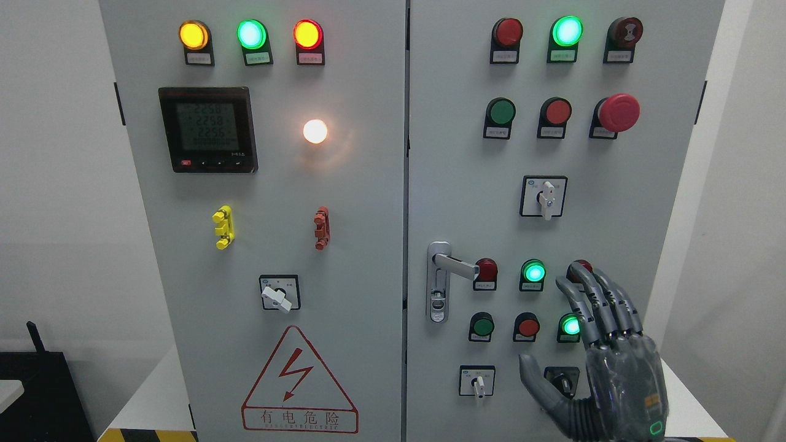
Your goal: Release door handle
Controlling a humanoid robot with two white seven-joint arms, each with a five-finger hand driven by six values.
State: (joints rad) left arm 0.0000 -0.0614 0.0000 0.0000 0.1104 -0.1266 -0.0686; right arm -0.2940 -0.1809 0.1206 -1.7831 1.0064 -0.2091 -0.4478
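A silver door handle sits on the left side of the cabinet's right door, its lever pointing right. My right hand is raised in front of the lower right of that door, well to the right of the handle and apart from it. Its fingers are extended upward and the thumb is spread left; it holds nothing. My left hand is out of view.
The grey electrical cabinet has two shut doors with lit lamps, push buttons, rotary switches and a red emergency stop. The left door carries a meter and a shock warning triangle. A dark object stands at lower left.
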